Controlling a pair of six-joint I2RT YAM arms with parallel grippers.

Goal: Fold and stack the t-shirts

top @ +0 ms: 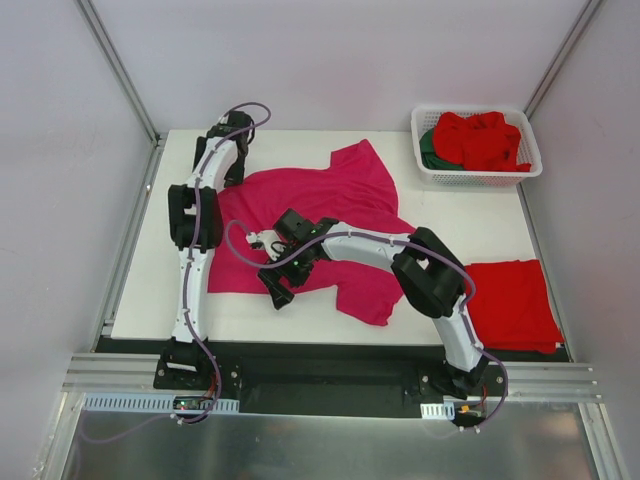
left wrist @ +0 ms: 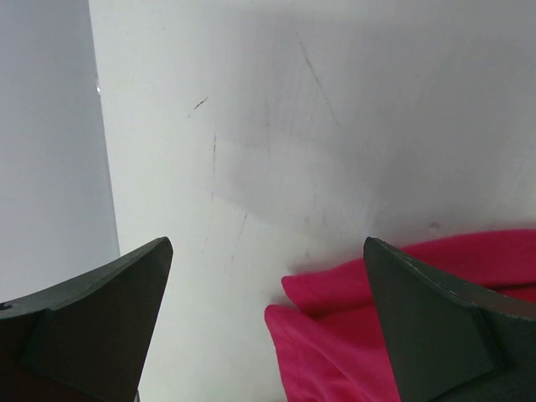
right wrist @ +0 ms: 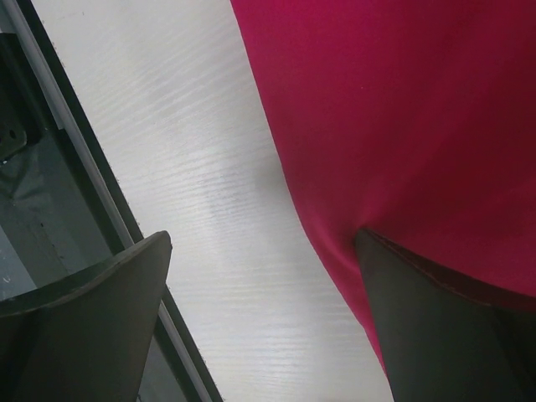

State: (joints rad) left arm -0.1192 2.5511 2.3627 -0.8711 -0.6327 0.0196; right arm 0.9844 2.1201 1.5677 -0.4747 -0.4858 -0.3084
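The magenta-pink t-shirt (top: 340,190) lies spread on the counter (top: 240,315). Its body appears to run crosswise, with the hem end towards the left arm's side and one sleeve reaching away from the arms.

The left claw stands at a corner of that hem end, the right claw partway along the shirt's near side edge. The right claw (right wrist: 261,239) is wide open and grips nothing. In its wrist view the shirt's edge runs between its fingers. Cloth fills the side by one finger (right wrist: 435,335), while the other finger (right wrist: 92,310) hangs over bare counter and the near rim. The garment stretches away beyond and to that one side of this claw.

The left claw (left wrist: 266,251) is also spread open and empty. It sits over bare counter, with a rumpled magenta corner just inside one finger (left wrist: 435,327). That arm is nearer the far corner and the right arm is nearer the near corner.

I judge that the coming grasp turns on each claw straddling the shirt's edge, so that the shirt can be folded.

Well off to the right claw's far side, a folded red t-shirt (top: 512,300) lies flat. More red t-shirts (top: 485,140) and a dark green t-shirt (top: 428,150) sit in the white basket (top: 430,178).

No brand, label or writing is legible anywhere.
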